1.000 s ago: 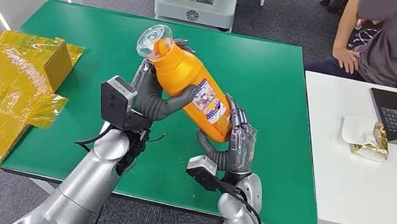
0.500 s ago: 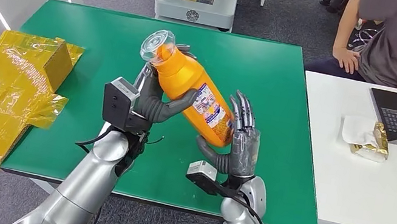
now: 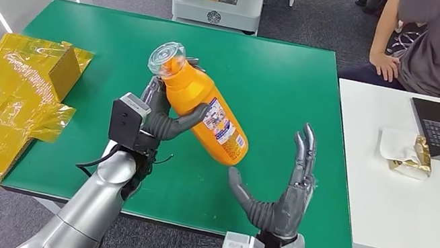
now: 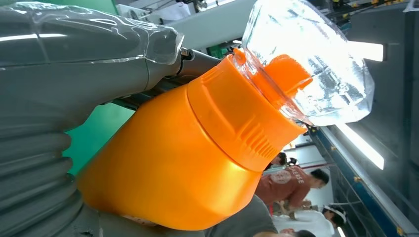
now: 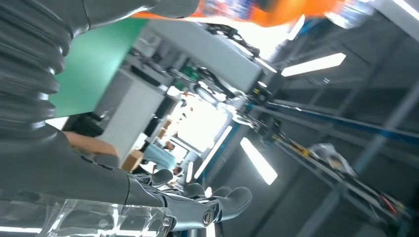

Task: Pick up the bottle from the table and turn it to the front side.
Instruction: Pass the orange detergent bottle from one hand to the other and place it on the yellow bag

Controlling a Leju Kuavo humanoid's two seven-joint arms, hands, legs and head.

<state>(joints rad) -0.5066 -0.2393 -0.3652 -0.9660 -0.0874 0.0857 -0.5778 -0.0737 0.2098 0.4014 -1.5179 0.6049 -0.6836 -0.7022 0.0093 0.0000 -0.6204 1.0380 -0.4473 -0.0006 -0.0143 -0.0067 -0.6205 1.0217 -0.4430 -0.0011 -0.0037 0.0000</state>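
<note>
1. I have the bottle (image 3: 202,111) lifted off the green counter (image 3: 293,82), tilted, with its clear cap (image 3: 167,59) pointing far-left and its base down toward the near-right.
2. My left hand (image 3: 162,117) is grasping the bottle around the upper body, thumb across the near side and fingers behind; the left wrist view shows the orange shoulder seated against the palm.
3. My right hand (image 3: 283,193) is released, fingers spread and upright, just near-right of the base; its thumb tip looks very close to the base, though I cannot tell if it touches.
4. The printed label (image 3: 222,124) faces up and right, and the handover to my left hand is done.
5. To do this well, I would rotate slowly with the left wrist, keeping the right palm under the base as a guard against slipping.
</note>
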